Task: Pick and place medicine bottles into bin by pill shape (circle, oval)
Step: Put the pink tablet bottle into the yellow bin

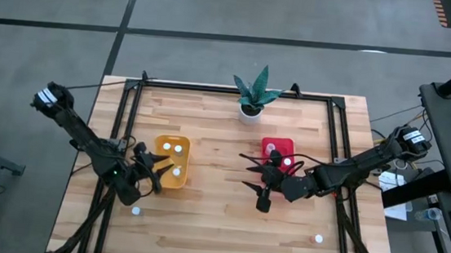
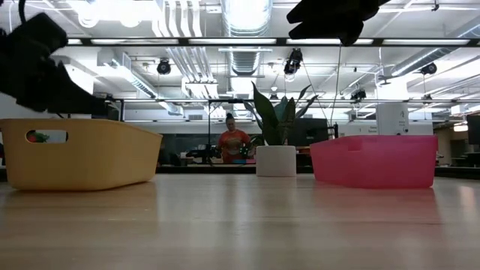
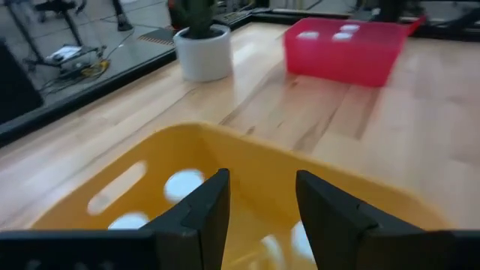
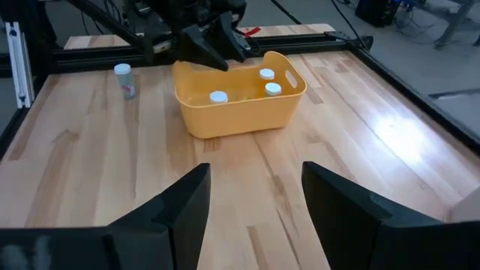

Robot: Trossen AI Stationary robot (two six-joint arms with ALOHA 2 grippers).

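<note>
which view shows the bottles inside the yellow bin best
The right wrist view: three white caps stand clear inside the yellow bin. The high view shows them as small pale dots, the left wrist view shows blurred white shapes past that gripper's fingers, and the low view shows only the bin's wall.

No text, label, brand, number or sign can be read anywhere in these views. The bottle [image 4: 124, 79] standing at the upper left of the right wrist view carries a pale label, but nothing on it can be made out. The yellow bin [image 4: 238, 100] and the red bin [image 3: 346, 49] show plain walls with no markings.
</note>
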